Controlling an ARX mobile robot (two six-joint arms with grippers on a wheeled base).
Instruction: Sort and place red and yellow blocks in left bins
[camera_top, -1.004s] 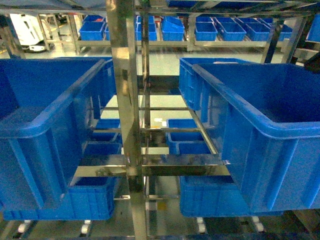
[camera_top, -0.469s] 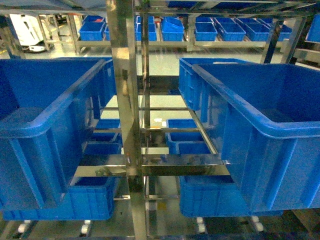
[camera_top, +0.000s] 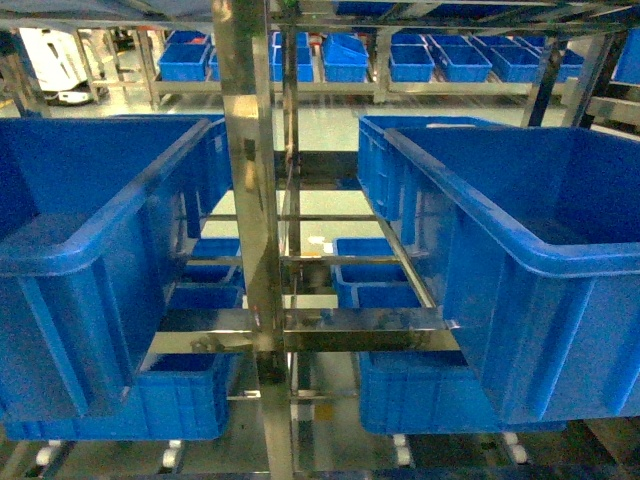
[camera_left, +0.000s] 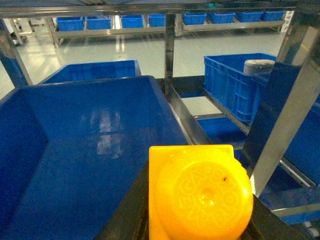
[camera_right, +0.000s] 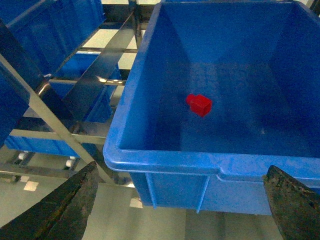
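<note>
- Broadly, a stainless steel rack (camera_top: 262, 250) fills the head view, its upright post standing between two large blue crates that sit on its rails.
- On the left of that view sits the left bin (camera_top: 90, 270), deep and blue with a thick rolled rim; the left wrist view looks down into the same bin (camera_left: 75, 150), whose glossy floor shows no block lying in it.
- On the right sits the right bin (camera_top: 540, 270), equally large; the right wrist view looks down into it (camera_right: 220, 100).
- Lower blue crates (camera_top: 375, 270) rest on the rack's lower level, and a row of small blue trays (camera_top: 430, 60) lines a distant shelf at the back.
- Neither arm shows in the head view.
- Left tool (camera_left: 200, 220): clamped on the yellow block (camera_left: 200, 195), which fills the bottom of the left wrist view with its round embossed stud facing the camera, held above the near right corner of the left bin.
- Right tool (camera_right: 180, 210): its two dark fingers (camera_right: 65, 205) stand wide apart at the lower corners of the right wrist view, holding nothing, outside the near wall of the right bin.
- Red block (camera_right: 199, 104): lies on the floor of the right bin, near the left wall, about midway between the near and far walls.
</note>
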